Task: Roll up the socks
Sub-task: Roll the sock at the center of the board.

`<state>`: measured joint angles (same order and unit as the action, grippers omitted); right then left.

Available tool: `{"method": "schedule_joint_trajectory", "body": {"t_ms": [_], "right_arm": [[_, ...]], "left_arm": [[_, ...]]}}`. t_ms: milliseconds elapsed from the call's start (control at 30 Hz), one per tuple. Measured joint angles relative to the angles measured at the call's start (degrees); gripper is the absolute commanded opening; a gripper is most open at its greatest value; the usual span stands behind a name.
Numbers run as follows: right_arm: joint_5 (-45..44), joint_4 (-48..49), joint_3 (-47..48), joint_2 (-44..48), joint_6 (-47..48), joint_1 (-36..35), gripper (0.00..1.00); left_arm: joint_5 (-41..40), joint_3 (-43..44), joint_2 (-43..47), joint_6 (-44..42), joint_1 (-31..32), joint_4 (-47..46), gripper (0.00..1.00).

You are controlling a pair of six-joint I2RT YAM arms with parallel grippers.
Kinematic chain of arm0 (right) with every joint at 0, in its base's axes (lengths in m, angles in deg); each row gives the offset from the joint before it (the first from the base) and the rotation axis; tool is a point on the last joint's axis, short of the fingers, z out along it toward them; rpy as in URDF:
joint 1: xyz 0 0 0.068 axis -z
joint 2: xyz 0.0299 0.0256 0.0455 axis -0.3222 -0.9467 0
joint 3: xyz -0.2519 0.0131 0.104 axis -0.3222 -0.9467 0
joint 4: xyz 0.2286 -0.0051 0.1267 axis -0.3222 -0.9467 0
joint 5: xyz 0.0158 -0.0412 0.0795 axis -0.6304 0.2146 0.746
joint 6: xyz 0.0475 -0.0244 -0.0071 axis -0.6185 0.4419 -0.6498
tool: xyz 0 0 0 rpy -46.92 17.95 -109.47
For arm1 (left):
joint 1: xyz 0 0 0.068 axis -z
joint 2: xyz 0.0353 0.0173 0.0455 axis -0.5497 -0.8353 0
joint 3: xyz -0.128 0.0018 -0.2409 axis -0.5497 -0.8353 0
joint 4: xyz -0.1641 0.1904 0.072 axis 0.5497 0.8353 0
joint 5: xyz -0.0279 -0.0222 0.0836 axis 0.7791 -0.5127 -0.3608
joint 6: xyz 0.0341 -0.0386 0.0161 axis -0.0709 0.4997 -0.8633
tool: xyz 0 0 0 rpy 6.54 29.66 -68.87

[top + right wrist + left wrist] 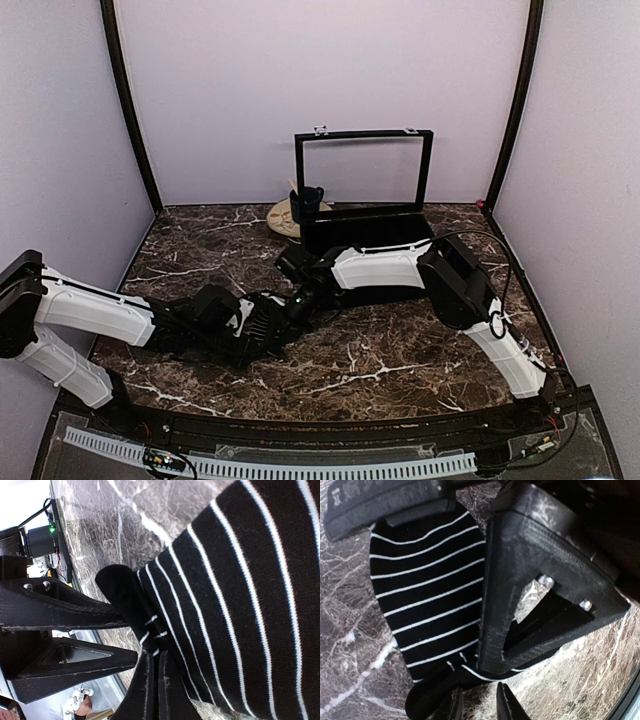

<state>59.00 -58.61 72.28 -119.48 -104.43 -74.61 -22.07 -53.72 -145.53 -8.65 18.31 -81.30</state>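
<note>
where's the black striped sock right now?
The striped sock lies on the marble table, left of centre in the top view, mostly hidden where left pincer and right pincer meet.

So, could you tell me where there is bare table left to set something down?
The marble table is bare along the near edge, between the left arm and the right arm, and in the far-left corner beside the mug. The middle is crowded: the left pincer and right pincer meet at the striped sock, with the black box behind.
</note>
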Motion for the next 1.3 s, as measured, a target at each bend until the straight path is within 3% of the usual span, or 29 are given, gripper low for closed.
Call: {"method": "schedule_joint_trajectory", "body": {"t_ms": [867,1300], "right_arm": [[0.48,0.17,0.00,-0.15,-1.16,0.48,0.00],[0.39,0.37,0.00,-0.24,-1.75,1.44,0.04]], "left_arm": [[-1.44,1.84,-2.01,-0.35,-1.03,-1.53,0.26],[4.24,1.84,-4.31,0.02,-5.09,-5.01,0.22]]}}
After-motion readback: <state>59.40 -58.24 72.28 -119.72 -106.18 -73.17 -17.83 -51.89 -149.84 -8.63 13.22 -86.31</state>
